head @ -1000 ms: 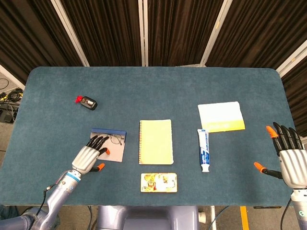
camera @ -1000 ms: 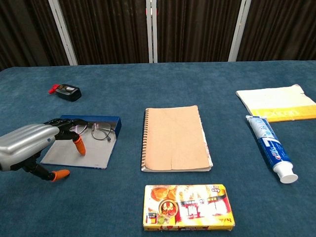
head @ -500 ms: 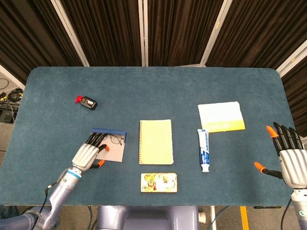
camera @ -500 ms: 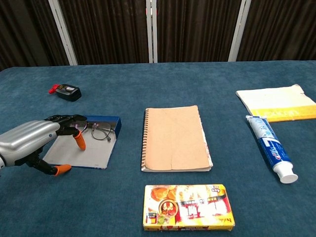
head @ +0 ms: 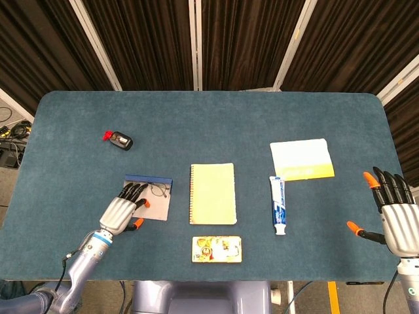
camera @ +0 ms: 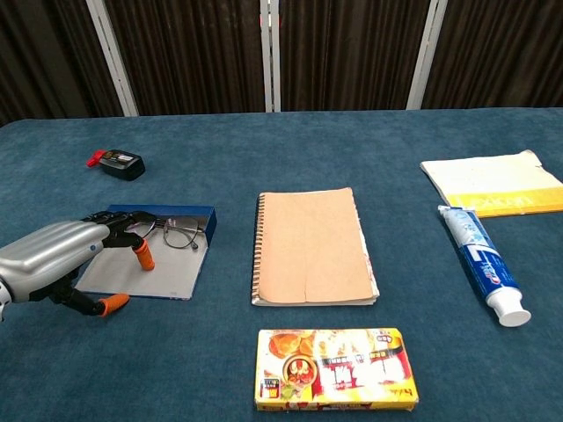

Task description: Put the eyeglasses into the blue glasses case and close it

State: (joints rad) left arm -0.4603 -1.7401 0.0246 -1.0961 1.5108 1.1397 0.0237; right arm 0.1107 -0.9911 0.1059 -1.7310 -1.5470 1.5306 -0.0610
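The blue glasses case (head: pixel 157 210) (camera: pixel 167 277) lies open and flat on the table, left of centre. The eyeglasses (head: pixel 159 191) (camera: pixel 180 234) rest inside it along its raised far wall. My left hand (head: pixel 120 210) (camera: pixel 53 255) hovers low over the case's left half, fingers stretched out and apart. Its tips reach the left end of the glasses, and I cannot tell whether they touch. The hand holds nothing. My right hand (head: pixel 396 219) stays at the table's right edge with fingers spread and nothing in them; only the head view shows it.
A yellow spiral notebook (head: pixel 213 193) lies just right of the case, with a flat food box (head: pixel 217 249) in front of it. Further right are a toothpaste tube (head: pixel 277 205) and a yellow-white pouch (head: pixel 302 159). A small black device with a red tag (head: pixel 120 140) sits at the far left.
My left hand has barely moved, its fingertips staying near the left end of the glasses. The glasses, case and right hand have not moved.
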